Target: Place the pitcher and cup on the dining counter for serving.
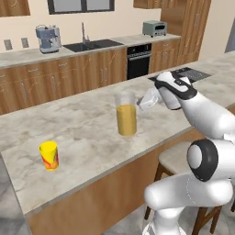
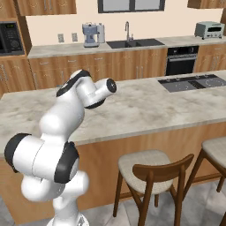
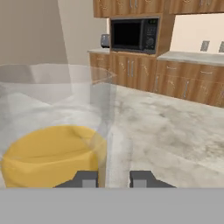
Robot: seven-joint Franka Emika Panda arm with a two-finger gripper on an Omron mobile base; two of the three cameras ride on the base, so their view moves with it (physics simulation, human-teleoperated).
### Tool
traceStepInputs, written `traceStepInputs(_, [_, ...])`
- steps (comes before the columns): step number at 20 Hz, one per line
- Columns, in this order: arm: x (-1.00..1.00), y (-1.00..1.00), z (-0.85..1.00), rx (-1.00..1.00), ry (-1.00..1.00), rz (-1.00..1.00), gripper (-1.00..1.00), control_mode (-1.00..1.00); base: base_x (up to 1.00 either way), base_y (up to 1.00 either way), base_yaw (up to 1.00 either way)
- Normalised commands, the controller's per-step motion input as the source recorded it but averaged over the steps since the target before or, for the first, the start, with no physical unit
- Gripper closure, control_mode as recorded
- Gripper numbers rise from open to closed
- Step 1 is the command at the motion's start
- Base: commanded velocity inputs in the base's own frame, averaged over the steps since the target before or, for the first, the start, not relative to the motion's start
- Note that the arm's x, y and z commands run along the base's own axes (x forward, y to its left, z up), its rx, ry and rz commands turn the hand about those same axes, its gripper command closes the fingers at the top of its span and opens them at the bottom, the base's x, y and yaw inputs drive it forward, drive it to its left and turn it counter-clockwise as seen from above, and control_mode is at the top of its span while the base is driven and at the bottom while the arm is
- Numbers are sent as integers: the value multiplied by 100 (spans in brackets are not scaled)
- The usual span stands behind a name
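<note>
A: Pincer (image 3: 113, 178) first: you have its two dark tips at the pitcher (image 1: 126, 114), on the side facing away from the cup. In the hand view they stand a narrow gap apart, with the glass wall and what looks like the clear handle between them.

B: Clamped on it?

A: You can't quite settle that; the handle is transparent and its edges blur, so I cannot tell whether the tips press on it.

B: Where does the pitcher stand?

A: Upright on the dining bench (image 1: 82, 124), orange juice filling its lower part.

B: And the cup (image 1: 49, 155)?

A: Also upright on that bench, well apart from the pitcher and nearer the bench's left end than the pitcher is.

B: Anything else near the pitcher?

A: A cooktop (image 1: 188, 73) is set into the same bench beyond the pitcher, past the arm, and a stool (image 1: 176, 160) stands below the bench edge.
</note>
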Motion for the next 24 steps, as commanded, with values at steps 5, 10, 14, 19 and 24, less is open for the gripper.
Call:
traceStepInputs(5, [54, 37, -30, 0, -3, -2, 100, -100, 0, 0, 0])
traceStepInputs(10, [-67, 12, -53, 0, -25, -1, 100, -100, 0, 0, 0])
traceStepInputs(14, [-24, 0, -1, 4, -11, 0, 100, -100, 0, 0, 0])
traceStepInputs(19, [0, 0, -8, 2, -2, 0, 100, -100, 0, 0, 0])
traceStepInputs(24, [-10, -6, -14, 1, -5, 0, -100, -100, 0, 0, 0])
